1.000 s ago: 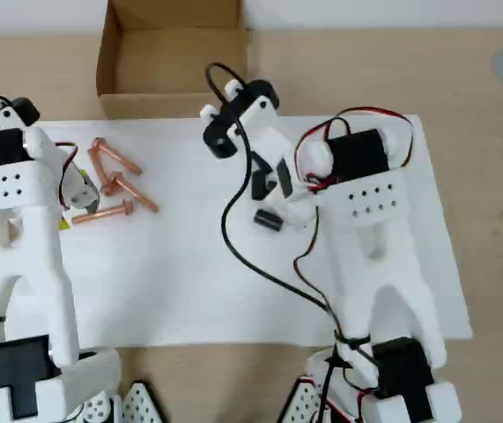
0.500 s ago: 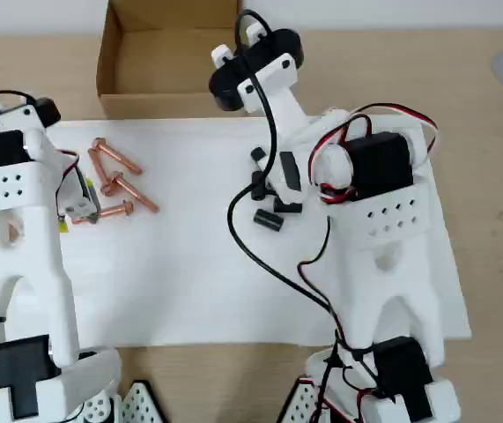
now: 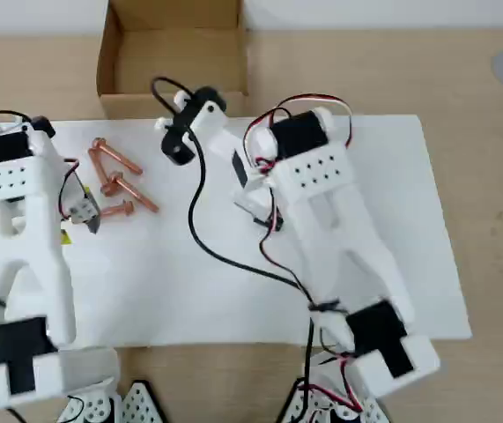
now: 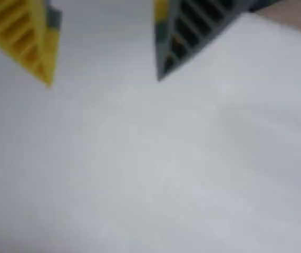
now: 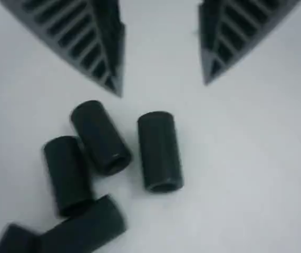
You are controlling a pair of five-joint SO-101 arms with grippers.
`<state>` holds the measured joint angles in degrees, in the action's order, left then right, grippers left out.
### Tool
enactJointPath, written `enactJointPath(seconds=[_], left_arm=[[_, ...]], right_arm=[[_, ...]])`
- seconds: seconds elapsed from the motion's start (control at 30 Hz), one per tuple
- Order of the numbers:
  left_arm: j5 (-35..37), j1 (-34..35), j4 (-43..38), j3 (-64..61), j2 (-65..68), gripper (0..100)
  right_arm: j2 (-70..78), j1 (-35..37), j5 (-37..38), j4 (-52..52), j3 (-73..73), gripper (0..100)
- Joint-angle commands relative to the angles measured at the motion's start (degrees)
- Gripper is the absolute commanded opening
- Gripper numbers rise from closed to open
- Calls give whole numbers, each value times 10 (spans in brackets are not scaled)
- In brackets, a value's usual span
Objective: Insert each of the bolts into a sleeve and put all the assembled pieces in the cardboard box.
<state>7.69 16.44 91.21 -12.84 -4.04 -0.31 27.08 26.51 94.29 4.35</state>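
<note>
The pale wooden surface point(image 3: 489, 176) carries a white paper sheet point(image 3: 172, 291). The open brown cardboard box point(image 3: 176, 66) sits at the sheet's far edge, left of centre. Your loose copper-coloured bolts point(image 3: 119, 181) lie heaped on the left of the sheet. The short black cylindrical sleeves point(image 5: 158, 150) lie clustered near the centre, well apart from the bolts.

Your right hand point(image 5: 162, 87) hangs over the sleeves with its jaws spread wide and holding nothing. One sleeve lies slightly clear of the rest, just off the gap, which suits a descent onto that single piece.

Your left hand point(image 4: 103, 79) sits just beside the nearest bolt. Its yellow-lined jaws are parted over bare sheet and grip nothing.

Judgement: no bolt is yet seated in a sleeve, so assembly is at its start. Several sleeves touch one another, and a closing jaw may nudge a neighbour.
</note>
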Motion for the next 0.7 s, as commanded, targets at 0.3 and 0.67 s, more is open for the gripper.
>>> enactJointPath(seconds=[0.3, 0.67], left_arm=[[80, -20, -102, 2, 95, 143], [156, -66, -129, 2, 93, 143]], right_arm=[[64, -60, 105, -48, -82, 135], [95, -70, 243, -7, -83, 136]])
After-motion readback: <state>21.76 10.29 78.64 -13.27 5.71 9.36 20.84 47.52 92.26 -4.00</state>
